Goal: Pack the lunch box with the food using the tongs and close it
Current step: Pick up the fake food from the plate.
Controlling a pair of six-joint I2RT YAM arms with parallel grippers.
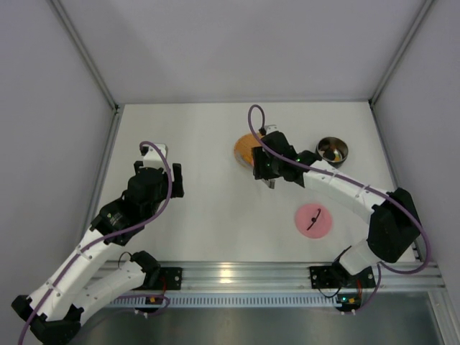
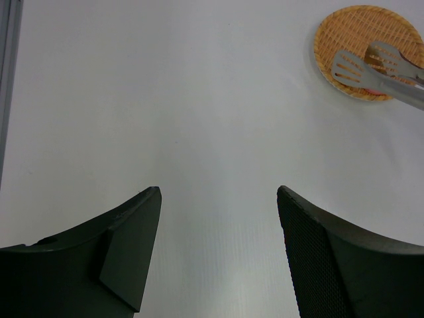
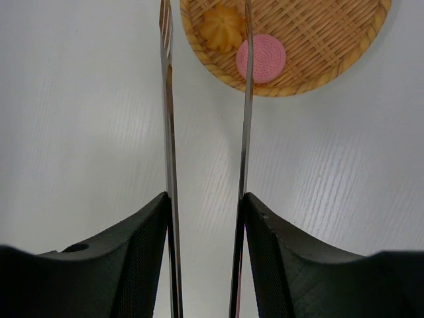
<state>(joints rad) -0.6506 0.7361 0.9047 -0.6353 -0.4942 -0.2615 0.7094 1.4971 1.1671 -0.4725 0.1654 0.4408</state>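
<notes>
Left claw (image 2: 218, 195), at the surface's (image 2: 165, 99) 9 o'clock, fully spread and empty; right claw (image 3: 206, 199), half closed on both arms of the tongs (image 3: 169, 132), whose parted tips reach toward 12 o'clock over the woven mat (image 3: 318, 83), yellow food piece (image 3: 222, 28) between them, pink food piece (image 3: 261, 58) under the right arm. Step in hand, apparently: lifting a piece; next, the tips must squeeze one and carry it toward 3 o'clock to the lunch box (image 1: 332, 149), pink lid (image 1: 314, 219) at its 6 o'clock.
</notes>
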